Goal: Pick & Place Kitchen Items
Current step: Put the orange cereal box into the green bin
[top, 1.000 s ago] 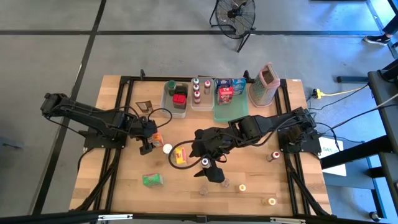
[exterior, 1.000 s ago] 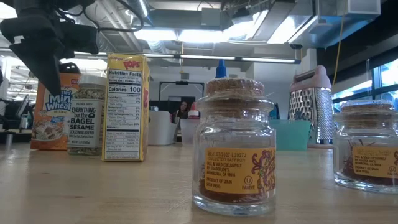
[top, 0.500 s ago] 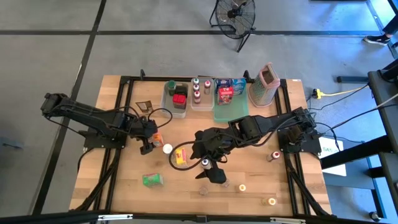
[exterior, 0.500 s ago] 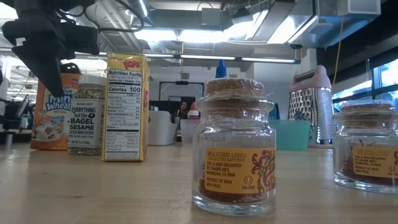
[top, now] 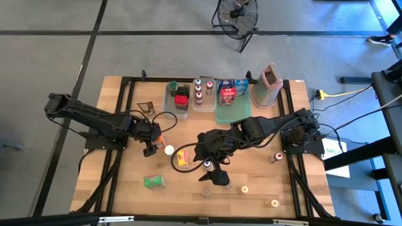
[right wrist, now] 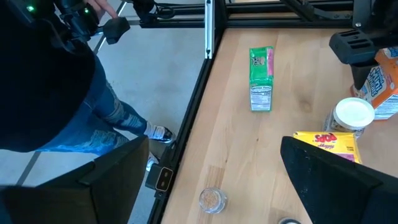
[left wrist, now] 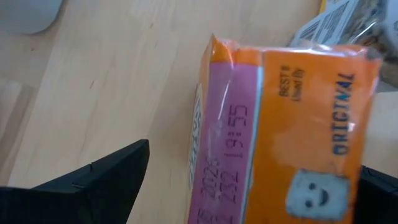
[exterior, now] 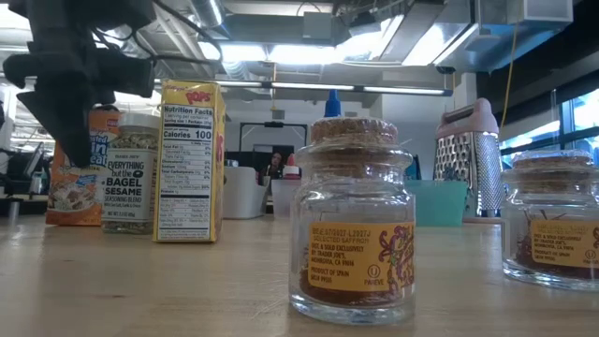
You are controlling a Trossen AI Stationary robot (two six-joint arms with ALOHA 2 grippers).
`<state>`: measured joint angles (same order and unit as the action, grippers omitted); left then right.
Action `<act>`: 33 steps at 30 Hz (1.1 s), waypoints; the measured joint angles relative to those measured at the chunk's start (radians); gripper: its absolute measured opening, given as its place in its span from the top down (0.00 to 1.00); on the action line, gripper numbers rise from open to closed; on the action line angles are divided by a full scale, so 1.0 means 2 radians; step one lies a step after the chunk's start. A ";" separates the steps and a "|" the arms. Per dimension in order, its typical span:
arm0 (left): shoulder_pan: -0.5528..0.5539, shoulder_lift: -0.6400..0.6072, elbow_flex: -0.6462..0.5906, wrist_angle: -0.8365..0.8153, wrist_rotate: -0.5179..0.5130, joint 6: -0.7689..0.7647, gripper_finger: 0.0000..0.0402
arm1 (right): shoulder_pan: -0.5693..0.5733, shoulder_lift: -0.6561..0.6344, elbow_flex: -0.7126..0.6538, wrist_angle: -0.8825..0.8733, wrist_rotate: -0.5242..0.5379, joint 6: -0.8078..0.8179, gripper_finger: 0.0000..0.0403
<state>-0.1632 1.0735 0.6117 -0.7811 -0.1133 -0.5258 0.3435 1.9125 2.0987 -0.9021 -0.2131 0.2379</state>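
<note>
An orange cereal box [top: 159,139] stands upright on the wood table, left of centre. My left gripper [top: 151,148] hangs open right over it, pointing steeply down. In the left wrist view the box top [left wrist: 280,124] lies between the two spread fingers, which show no touch. Next to the box stand a white-lidded seasoning jar [top: 169,150] and a yellow box [top: 182,157]. A green box [top: 154,181] lies flat nearer the front edge. My right gripper [top: 217,176] hovers open, high above the table's middle, over a small bottle [top: 207,164].
Clear tubs [top: 178,100] and a green tray [top: 230,113] holding groceries sit at the far edge beside a metal grater [top: 269,85]. Several cork-topped jars [top: 245,189] stand near the front edge and another [top: 275,157] at right. A person's legs [right wrist: 93,106] stand beside the table.
My left gripper has tipped forward and sunk a little toward the orange cereal box; in the low view it now covers the box's top. Its fingers have stayed spread. The box and the other groceries have not moved.
</note>
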 joint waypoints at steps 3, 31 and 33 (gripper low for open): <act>0.000 0.007 0.000 0.000 0.000 0.002 0.03 | 0.000 0.000 0.000 0.000 0.000 0.000 0.09; 0.000 -0.020 0.031 -0.093 0.028 0.034 0.46 | -0.008 -0.003 0.000 -0.003 0.006 -0.032 0.09; 0.000 -0.036 0.042 -0.095 0.017 0.034 0.49 | -0.009 -0.003 0.000 -0.003 0.006 -0.034 0.09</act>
<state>-0.1635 1.0011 0.6948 -0.9712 -0.0802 -0.4583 0.3260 1.9060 2.0987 -0.9089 -0.2020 0.1692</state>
